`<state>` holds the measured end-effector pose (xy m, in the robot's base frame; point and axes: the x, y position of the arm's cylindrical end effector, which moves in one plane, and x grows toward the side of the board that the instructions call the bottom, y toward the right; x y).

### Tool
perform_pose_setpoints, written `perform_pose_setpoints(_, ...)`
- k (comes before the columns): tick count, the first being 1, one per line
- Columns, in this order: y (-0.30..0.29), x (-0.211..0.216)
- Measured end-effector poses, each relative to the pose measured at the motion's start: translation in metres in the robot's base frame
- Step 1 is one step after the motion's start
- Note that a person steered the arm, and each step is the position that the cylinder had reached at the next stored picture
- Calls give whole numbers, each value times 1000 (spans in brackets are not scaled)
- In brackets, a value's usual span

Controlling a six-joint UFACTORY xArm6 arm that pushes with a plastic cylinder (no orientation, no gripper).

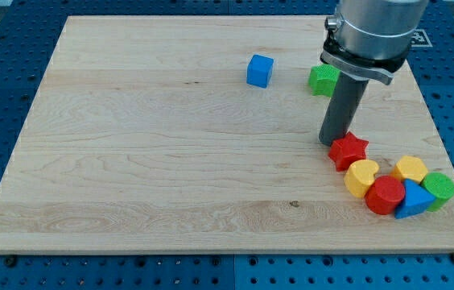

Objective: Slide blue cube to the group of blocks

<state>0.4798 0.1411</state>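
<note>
Jawless, my tip (331, 142) grips nothing, touching the red star (348, 151) at lower right; the glossy blue cube (260, 70) sits upper centre on pale wood board (130, 161).

Blue cube (260, 70) sits alone near the view's top; group of blocks (392, 177) bottom right.

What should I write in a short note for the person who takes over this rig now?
My tip rests at the upper left edge of the red star, far from the blue cube.
The blue cube stands alone near the view's top; a green block is to its right.
The group lies at the view's bottom right.
Done: nothing visible. Left: slide the cube to the group.
</note>
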Motion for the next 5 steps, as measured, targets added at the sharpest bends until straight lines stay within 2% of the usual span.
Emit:
perform_pose_setpoints(1,1,7)
perform_pose_setpoints(3,41,15)
perform_pose_setpoints(4,38,11)
perform_pose_setpoints(5,-10,-19)
